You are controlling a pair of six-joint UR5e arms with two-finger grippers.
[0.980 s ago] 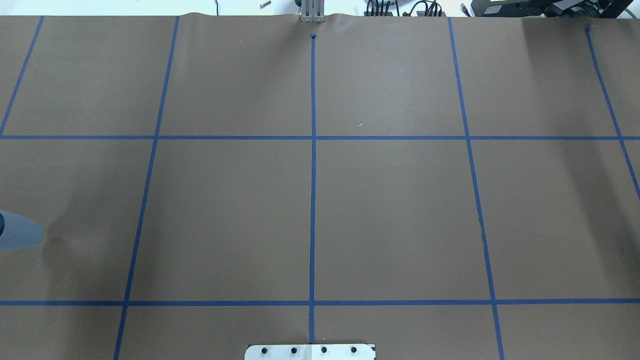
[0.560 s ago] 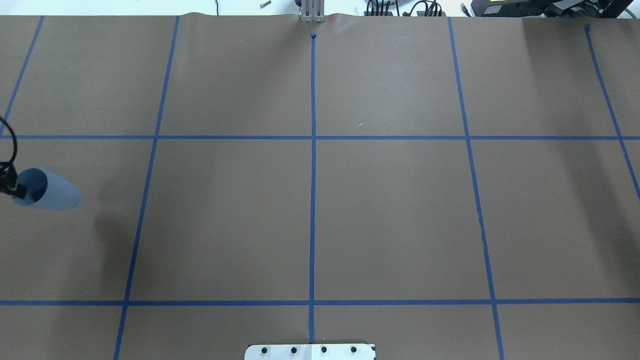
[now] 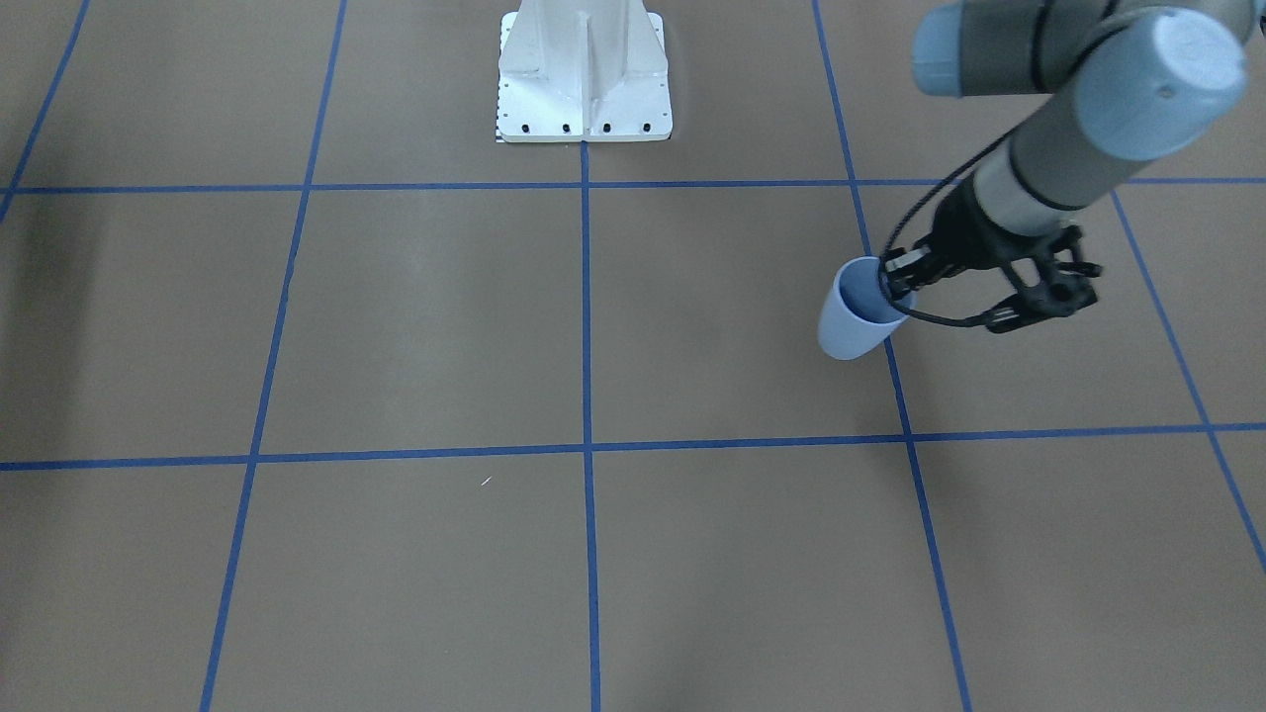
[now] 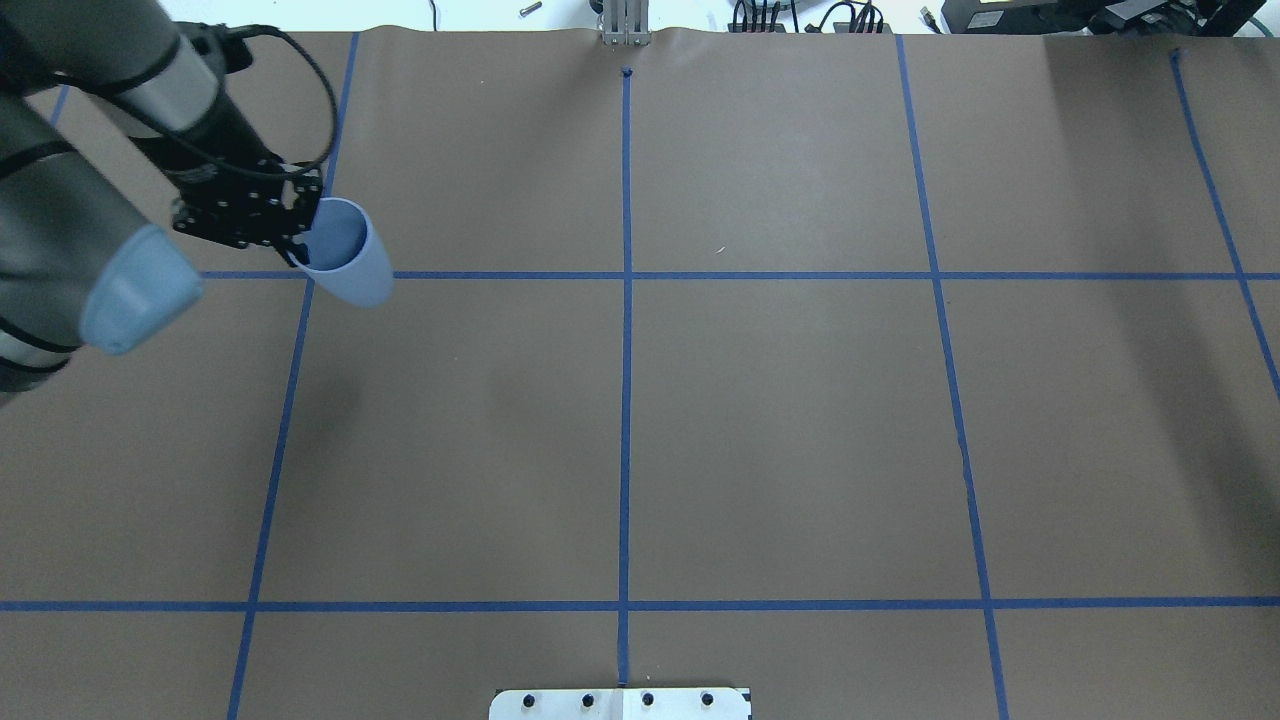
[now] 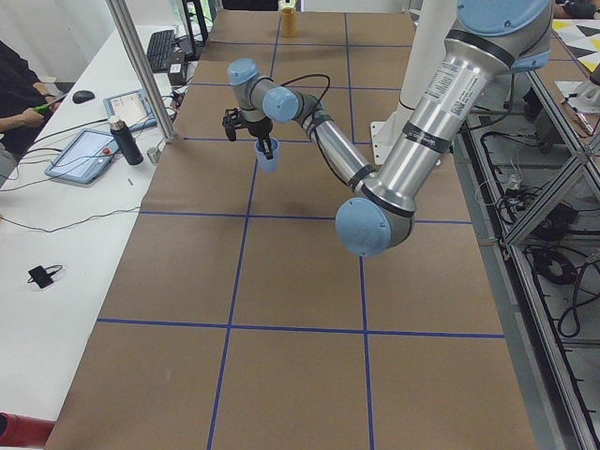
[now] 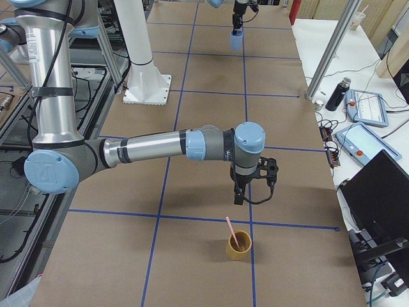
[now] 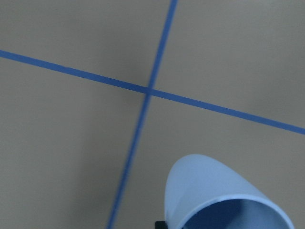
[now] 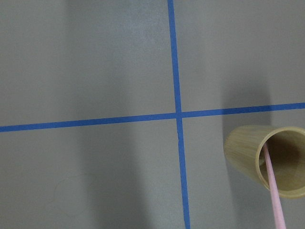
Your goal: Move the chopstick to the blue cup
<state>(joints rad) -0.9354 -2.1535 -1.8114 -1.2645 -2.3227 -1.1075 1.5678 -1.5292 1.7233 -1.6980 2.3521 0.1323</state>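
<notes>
Brown paper with blue tape lines covers the desk [image 4: 800,420]. Little looks done yet: the chopstick [image 6: 232,231], thin, straight and pale pink, leans in a tan cup [image 6: 239,248] low in the right-side view, with the right claw [image 6: 249,192] just above it, open or closed I cannot tell. The left claw [image 4: 300,238] pinches the rim of the blue cup [image 4: 352,268], tilted, upper left overhead

The blue cup [image 4: 352,262] is held tilted near a tape crossing [image 7: 148,89] by the left gripper [image 4: 303,240], clamped on its rim, and that spot is in plain view from above. Well apart, the tan cup [image 6: 238,248] with the chopstick [image 6: 231,231] leaning out is stood near the right gripper [image 6: 239,197]. Bare brown paper [image 4: 790,430] is left between them.
</notes>
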